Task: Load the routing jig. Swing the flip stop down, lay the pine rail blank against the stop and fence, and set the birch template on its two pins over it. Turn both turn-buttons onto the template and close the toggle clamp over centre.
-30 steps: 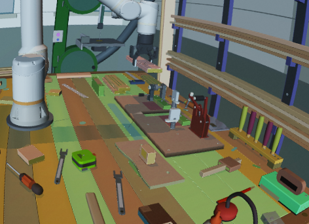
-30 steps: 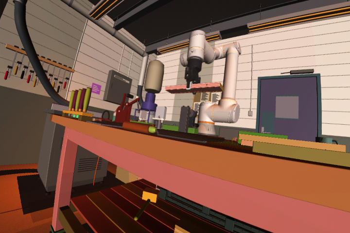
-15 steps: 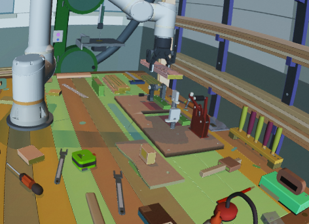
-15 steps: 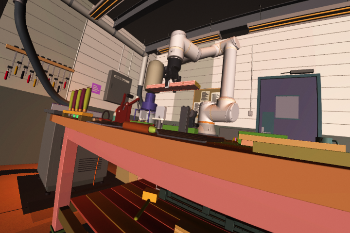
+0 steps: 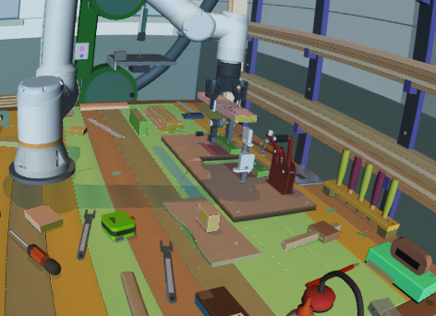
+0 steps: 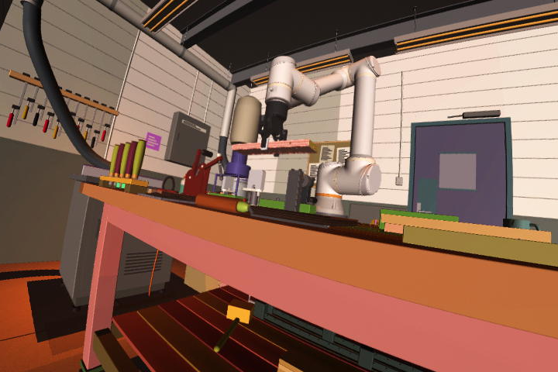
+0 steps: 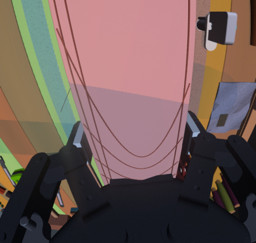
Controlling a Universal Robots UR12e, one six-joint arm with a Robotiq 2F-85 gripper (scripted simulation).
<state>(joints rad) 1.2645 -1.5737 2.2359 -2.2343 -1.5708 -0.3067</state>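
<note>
The routing jig's brown base board [image 5: 240, 178] lies on the right half of the bench, with a green fence [image 5: 231, 143] along its far side, metal stop posts [image 5: 245, 162] and a red toggle clamp [image 5: 281, 167] standing open at its near right. I carry the pine rail blank [image 5: 226, 107] [image 6: 274, 146] [image 7: 129, 82] in my gripper [image 5: 226, 100] [image 7: 136, 140], held level by its middle above the jig's far end. The birch template [image 5: 210, 236], a thin board with a small block on it, lies flat on the bench in front of the jig.
Behind the jig a lumber rack [image 5: 351, 81] runs along the right wall, and a green bandsaw [image 5: 111, 49] stands at the back. Spanners [image 5: 168, 270], a screwdriver [image 5: 37, 254], a tape measure [image 5: 118, 224], a mallet [image 5: 311, 236] and a chisel rack [image 5: 365, 187] crowd the bench.
</note>
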